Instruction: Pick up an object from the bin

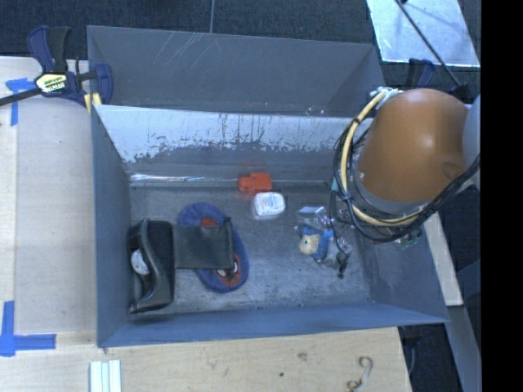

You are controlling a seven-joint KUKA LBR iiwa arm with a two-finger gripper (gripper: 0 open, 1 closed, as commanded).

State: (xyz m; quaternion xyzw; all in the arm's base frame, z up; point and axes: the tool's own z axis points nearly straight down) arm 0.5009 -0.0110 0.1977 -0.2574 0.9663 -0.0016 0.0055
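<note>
**A:** Hand (pixel 332 248) sits low in the right part of the bin (pixel 245 72), under the arm's orange cover (pixel 409 145). We cannot tell whether it is wide or narrow, because the cover and cables (pixel 353 188) mask it.

**B:** What is it over?

**A:** A small blue-and-cream thing (pixel 309 243), right of centre in the frame. It is touching or just beside the hand, and we cannot say which. We don't see it gripped, so we log no hold.

**B:** Why there?

**A:** Our guess is that it lies alone on bare floor, clear of the walls, so a reach from above meets nothing.

**B:** Neighbours?

**A:** A white roundish piece (pixel 268 205) and a small orange block (pixel 255 183) lie up and left, near the back wall and apart from the hand. Further left is a blue round thing (pixel 214 278) with a dark flat square (pixel 203 246) lying on it. A black object (pixel 154 261) sits at far left.

**B:** Anything in the way?

**A:** Nothing we see around the small thing. The right wall stands close to the arm, and we judge that the one tight spot.
</note>
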